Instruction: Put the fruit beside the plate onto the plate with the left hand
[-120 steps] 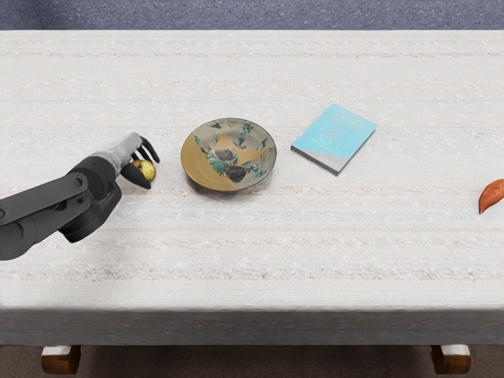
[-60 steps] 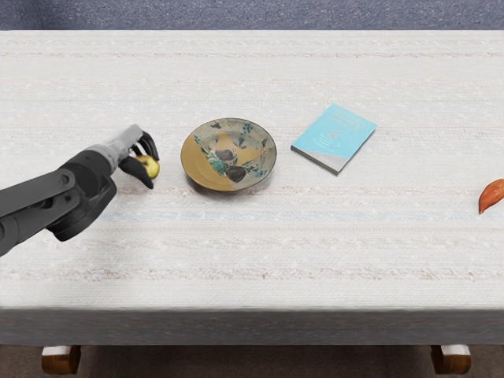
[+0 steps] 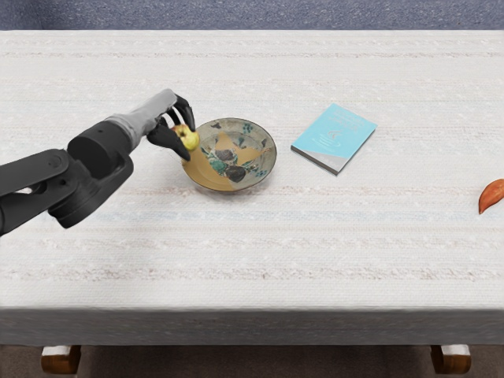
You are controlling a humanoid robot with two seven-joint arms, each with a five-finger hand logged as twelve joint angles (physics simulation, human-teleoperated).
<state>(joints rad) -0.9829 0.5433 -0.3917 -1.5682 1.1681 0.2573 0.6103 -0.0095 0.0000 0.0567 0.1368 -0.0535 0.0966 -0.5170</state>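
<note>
Left hand (image 3: 167, 122) has its fingers curled, pinching the small yellow fruit (image 3: 187, 137) at the plate's (image 3: 268, 160) left rim, apparently clear of the counter (image 3: 315, 236). Fruit is not yet on the plate. To do this well, take it over the plate centre, lower it, then open slowly so it can't roll out.

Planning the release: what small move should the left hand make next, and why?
Probably carry the fruit slightly right, over the middle of the plate: the left hand holds it only at the left rim, where release could spill it.
</note>
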